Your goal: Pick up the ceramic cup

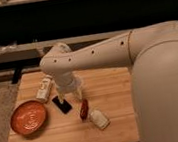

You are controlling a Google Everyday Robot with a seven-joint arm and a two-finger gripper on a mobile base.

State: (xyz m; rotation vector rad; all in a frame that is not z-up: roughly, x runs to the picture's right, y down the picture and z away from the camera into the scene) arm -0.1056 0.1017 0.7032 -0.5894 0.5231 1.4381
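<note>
My gripper (69,94) hangs from the white arm (95,54) and points down over the middle of the wooden table (110,90). It is just above and behind the black phone (62,105). The ceramic cup does not show as a separate thing. The wrist and gripper cover the spot beneath them, so I cannot tell whether the cup is there.
A white bottle with a label (44,89) lies left of the gripper. An orange-red plate (28,117) sits at the table's front left. A red object (83,109) and a flat white oblong object (99,118) lie in front of the gripper. A dark shelf runs behind.
</note>
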